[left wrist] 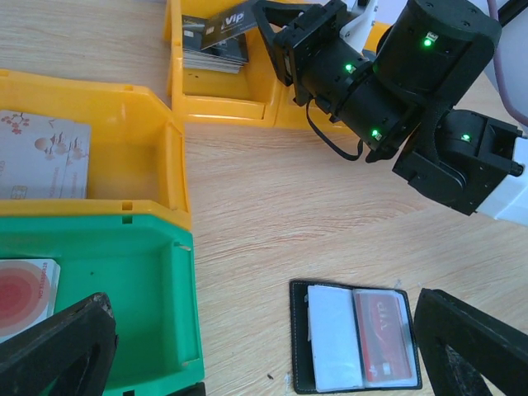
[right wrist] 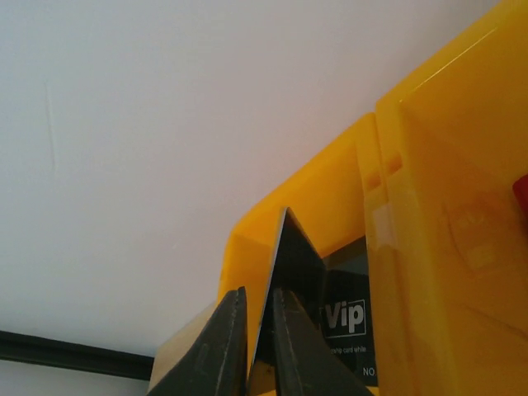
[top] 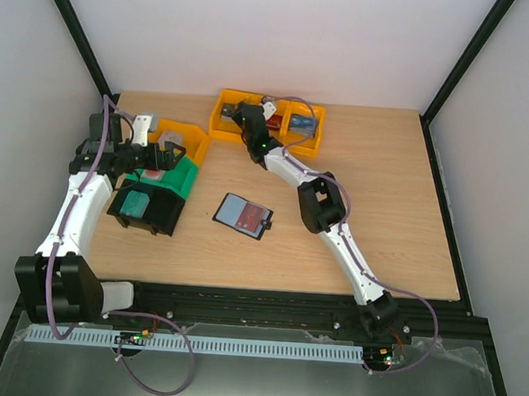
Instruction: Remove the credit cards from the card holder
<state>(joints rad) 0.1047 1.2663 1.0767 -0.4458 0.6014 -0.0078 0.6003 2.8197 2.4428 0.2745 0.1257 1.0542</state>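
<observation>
The holder lay open and flat near the middle of the surface, apart from every bin. In the left wrist view, one of its pockets held a red card, and the pocket beside it looked pale and clear. The right arm reached to the far side of the surface. The right gripper was opening at the edge of a dark Vip card, its two fingers slightly apart on either side. That card hung tilted just above a stack of cards in the left compartment of the back bin, which was yellow. I could not tell whether it touched the stack. The other compartments of that bin held a reddish card and a blue card. The left gripper was wide open and held nothing. Its fingers stood far apart at the bottom corners of its own view, over the green bin on one side and near the holder on the other. The green bin held a white card with a red disc. The side bin behind it, also yellow, held pale cards with a flower print. At the near left, a black bin held a teal card.
</observation>
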